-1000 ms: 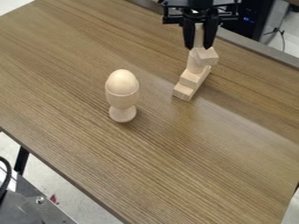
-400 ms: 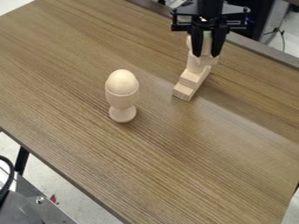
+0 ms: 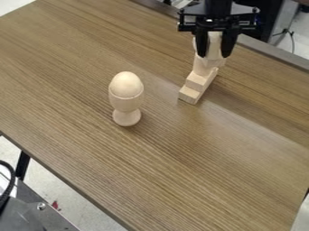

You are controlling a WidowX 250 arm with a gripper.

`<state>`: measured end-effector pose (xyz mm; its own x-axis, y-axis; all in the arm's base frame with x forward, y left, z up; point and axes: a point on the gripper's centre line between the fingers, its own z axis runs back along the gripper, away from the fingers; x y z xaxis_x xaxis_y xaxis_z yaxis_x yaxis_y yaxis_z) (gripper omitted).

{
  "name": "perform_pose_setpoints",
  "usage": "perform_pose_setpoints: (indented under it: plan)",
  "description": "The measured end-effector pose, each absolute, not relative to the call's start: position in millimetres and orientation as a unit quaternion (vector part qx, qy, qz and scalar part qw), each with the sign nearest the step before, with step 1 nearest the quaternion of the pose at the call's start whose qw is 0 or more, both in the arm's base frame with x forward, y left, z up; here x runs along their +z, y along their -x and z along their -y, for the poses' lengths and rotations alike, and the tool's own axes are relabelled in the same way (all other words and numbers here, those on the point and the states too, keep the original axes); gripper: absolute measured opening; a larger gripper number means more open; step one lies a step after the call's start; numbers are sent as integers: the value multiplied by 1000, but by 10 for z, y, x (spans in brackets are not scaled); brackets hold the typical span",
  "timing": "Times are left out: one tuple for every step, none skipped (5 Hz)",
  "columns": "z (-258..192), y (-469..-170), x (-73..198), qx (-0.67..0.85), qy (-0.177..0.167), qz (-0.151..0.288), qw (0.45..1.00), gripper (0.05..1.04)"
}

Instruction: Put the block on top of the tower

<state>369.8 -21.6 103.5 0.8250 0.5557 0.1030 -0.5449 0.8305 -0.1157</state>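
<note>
Nearer the camera on the brown wood-grain table (image 3: 133, 171), a smooth pale wooden egg (image 3: 126, 84) sits upright in a footed wooden cup (image 3: 126, 103). Farther back and to the right rises a stepped tower of pale wooden blocks (image 3: 198, 82). At its far, high end is the pale wooden block (image 3: 213, 46), between the spread, unclenched fingers of the black two-finger gripper (image 3: 215, 56).

The arm (image 3: 218, 6) above the gripper (image 3: 213, 56) is cut off by the top edge. At upper right, the upper part of the tower (image 3: 198, 82) is partly hidden by the gripper's fingers. The table (image 3: 181, 158) is cropped by several edges, as is the metal equipment (image 3: 42, 216) at lower left. The red scrap (image 3: 55, 205) nearby is too small to be identified.
</note>
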Motion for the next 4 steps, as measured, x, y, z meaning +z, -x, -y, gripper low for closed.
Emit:
perform_pose_setpoints:
  plan:
    - [216,-3701,1038,285,36,69,955,928]
    - [220,-3701,1044,286,36,70,955,1001]
    - [238,-3703,1075,284,29,69,956,999]
    - [254,-3677,1377,291,-12,91,952,999]
